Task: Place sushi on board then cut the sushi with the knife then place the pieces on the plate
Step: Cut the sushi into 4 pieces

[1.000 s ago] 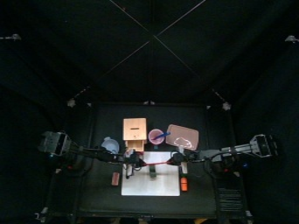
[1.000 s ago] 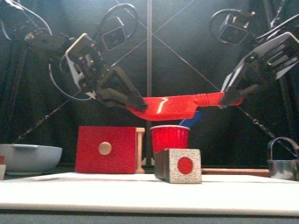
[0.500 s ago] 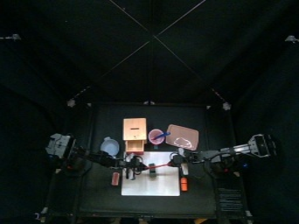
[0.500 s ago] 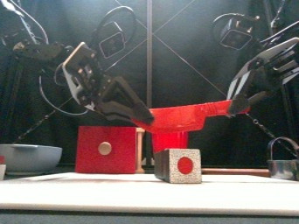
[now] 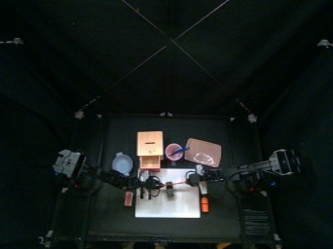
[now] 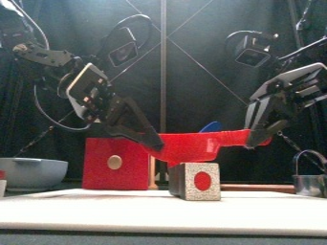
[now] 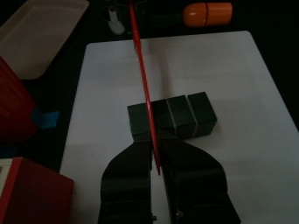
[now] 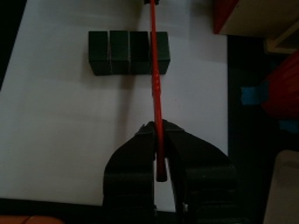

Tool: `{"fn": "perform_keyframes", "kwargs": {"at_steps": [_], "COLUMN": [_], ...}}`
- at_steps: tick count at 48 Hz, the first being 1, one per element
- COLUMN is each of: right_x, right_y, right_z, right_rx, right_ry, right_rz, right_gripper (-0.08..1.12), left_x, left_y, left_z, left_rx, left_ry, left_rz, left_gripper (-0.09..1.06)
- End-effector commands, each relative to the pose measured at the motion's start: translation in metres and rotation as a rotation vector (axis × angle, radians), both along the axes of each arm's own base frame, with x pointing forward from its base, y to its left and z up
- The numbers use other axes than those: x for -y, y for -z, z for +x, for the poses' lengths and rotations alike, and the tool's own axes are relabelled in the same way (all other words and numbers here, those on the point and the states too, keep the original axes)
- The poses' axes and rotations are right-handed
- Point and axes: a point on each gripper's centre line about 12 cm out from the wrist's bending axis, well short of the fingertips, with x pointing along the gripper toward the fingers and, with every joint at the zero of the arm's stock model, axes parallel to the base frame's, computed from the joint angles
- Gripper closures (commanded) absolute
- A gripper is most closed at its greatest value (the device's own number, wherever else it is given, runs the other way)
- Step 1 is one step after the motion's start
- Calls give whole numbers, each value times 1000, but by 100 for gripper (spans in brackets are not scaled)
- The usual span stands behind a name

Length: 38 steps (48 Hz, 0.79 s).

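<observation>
Each end of the red knife (image 6: 198,144) is buried in clenched jaws: the left gripper (image 6: 151,144) and the right gripper (image 6: 259,136). Whether its blade touches the sushi roll (image 7: 172,116) on the white cutting board (image 7: 105,87) cannot be told. Left of the board, the picture's edge cuts the blue-grey bowl (image 6: 29,172); right of it, the metal cutter (image 6: 311,175). Beyond one short end of the board, an orange toy (image 7: 208,12) is cropped.

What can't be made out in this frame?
Front view: the sushi roll's number of blocks; only its end face shows.
Front view: blue-grey bowl cut off by the left edge, metal cutter by the right.
Top view: whether the red knife touches the roll; both too small.
</observation>
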Motion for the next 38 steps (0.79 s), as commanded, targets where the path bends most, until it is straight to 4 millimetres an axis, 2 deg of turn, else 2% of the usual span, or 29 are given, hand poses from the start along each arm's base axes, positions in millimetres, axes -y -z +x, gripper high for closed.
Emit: {"fn": "perform_keyframes", "kwargs": {"at_steps": [1, 38], "right_x": [0, 1], "right_y": [-13, -4], "right_z": [8, 17], "right_rx": [47, 17], "right_ry": [5, 13], "right_rz": [6, 7], "right_gripper": [63, 64], "left_x": [6, 0], "left_y": [-18, -14], "left_z": [6, 5], "left_rx": [50, 14], "left_ry": [13, 11], "left_rz": [-12, -8], "left_gripper": [56, 56]}}
